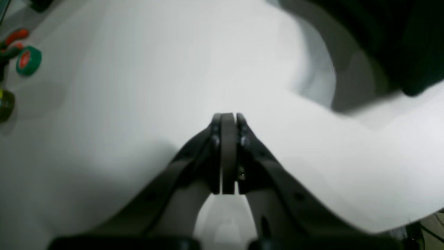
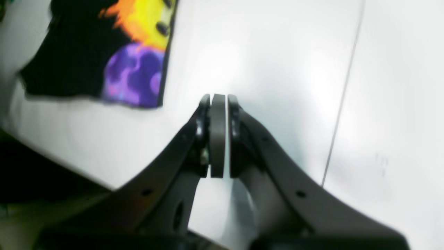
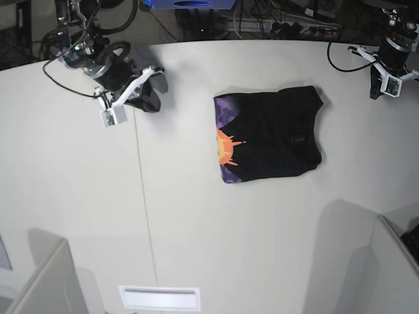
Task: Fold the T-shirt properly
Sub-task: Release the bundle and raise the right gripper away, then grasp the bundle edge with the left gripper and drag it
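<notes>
The folded T-shirt (image 3: 272, 134) lies on the white surface (image 3: 196, 222); left pincer (image 1: 228, 118) and right pincer (image 2: 218, 99) are closed, empty.

No readable text, brand, number or sign in any view. T-shirt (image 3: 272, 134), lying mid-counter toward far edge, carries small neck label (image 3: 296, 139) on black side: too small to read. Sunburst print (image 2: 138, 52) on T-shirt: picture only, no lettering. Small white tag (image 3: 110, 118) on arm near counter's far left corner: blank at this size. Wrist views blurred; nothing legible.
</notes>
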Motion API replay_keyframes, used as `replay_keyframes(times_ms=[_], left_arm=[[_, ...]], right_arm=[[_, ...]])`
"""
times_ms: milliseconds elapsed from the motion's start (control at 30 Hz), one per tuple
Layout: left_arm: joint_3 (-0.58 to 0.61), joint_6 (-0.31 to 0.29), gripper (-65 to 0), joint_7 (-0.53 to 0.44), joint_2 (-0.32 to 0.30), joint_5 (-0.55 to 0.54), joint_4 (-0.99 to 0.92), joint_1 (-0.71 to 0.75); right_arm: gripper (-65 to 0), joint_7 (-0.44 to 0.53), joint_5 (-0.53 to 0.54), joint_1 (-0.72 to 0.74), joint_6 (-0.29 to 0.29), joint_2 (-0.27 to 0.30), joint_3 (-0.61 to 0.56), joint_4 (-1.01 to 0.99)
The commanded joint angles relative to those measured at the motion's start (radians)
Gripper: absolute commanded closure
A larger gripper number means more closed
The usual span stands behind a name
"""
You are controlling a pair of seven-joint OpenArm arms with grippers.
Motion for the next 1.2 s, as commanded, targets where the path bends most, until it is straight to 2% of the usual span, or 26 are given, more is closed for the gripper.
replay_keyframes(times_ms=[0,100,233,300,367,500,600,667,700,800,867,933,1100,1167], left_arm=[[-0.009,0.003,0.0,-0.022,-0.012,-0.009,-0.006,0.006],[-0.011,0.003,0.0,-0.036,-0.015,-0.004,-0.059,-0.005],[-0.009,0.003,0.0,-0.205,-0.014,-0.009,-0.118,-0.005],[0.002,0.003,0.0,-0.199,-0.014,-0.014,-0.124,-0.022],[0.012,0.003,0.0,-0.087,-0.005,-0.044,-0.111,-0.07],[-0.031,0.003,0.0,0.289,0.006,-0.201,-0.018,-0.146],[-0.092,0.003,0.0,0.469,0.008,-0.288,0.001,-0.221],[-0.121,0.003,0.0,0.543,0.012,-0.304,0.001,-0.278],[-0.132,0.003,-6.1,0.582,0.028,-0.305,-0.003,-0.307],[-0.155,0.003,-31.4,0.681,0.064,-0.307,-0.012,-0.38],[-0.15,0.003,-41.6,0.727,0.092,-0.31,-0.012,-0.415],[-0.149,0.003,-45.6,0.77,0.124,-0.31,-0.013,-0.456],[-0.149,0.003,-45.6,0.874,0.186,-0.31,-0.065,-0.548],[-0.147,0.003,-45.6,0.886,0.21,-0.31,-0.092,-0.574]], right_arm=[[0.0,0.022,0.007,-0.013,0.028,0.006,0.034,0.018],[0.0,0.022,0.004,-0.05,0.045,0.005,0.108,0.017],[0.0,0.022,0.004,-0.09,0.047,0.006,0.168,0.018],[0.0,0.022,0.004,-0.098,0.047,0.006,0.174,0.018],[0.0,0.022,0.004,-0.099,0.047,0.006,0.171,0.018],[0.0,0.019,0.004,-0.101,0.047,-0.001,0.168,0.02],[0.0,0.014,0.004,-0.104,0.047,-0.003,0.168,0.02],[0.0,0.017,0.004,-0.113,0.047,-0.003,0.168,0.018],[0.0,0.017,0.004,-0.114,0.047,0.0,0.169,0.018],[0.0,0.017,0.004,-0.116,0.047,0.003,0.169,0.018],[0.0,0.017,0.004,-0.116,0.047,0.003,0.169,0.017],[0.0,0.019,0.004,-0.114,0.047,0.005,0.169,0.015],[0.0,0.017,0.003,-0.113,0.047,0.005,0.169,0.015],[0.0,0.019,0.003,-0.114,0.047,0.005,0.169,0.014]])
